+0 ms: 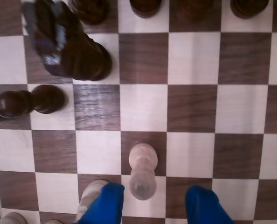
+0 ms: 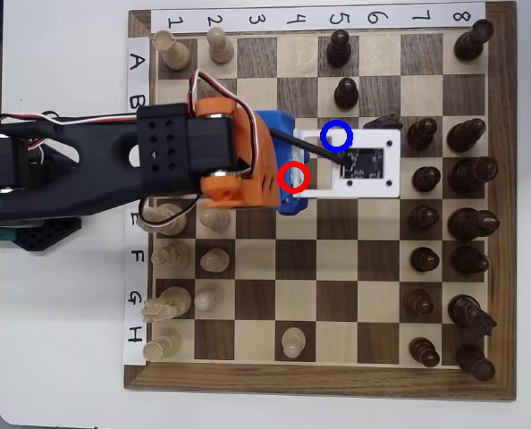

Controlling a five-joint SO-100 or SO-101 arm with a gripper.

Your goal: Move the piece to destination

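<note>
While our tool (image 1: 155,205) stands with its blue fingers (image 1: 106,205) apart, gripping nothing, the piece (image 1: 143,170) stands upright between them on a dark square. Overhead, our arm (image 2: 113,161) hides it under the red circle (image 2: 294,177); the destination (image 2: 337,136) is partly covered.

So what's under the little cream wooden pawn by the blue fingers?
The small cream wooden pawn stands on a dark brown board square. Its base hides that square's middle, and overhead the white camera plate covers squares beside it.
</note>
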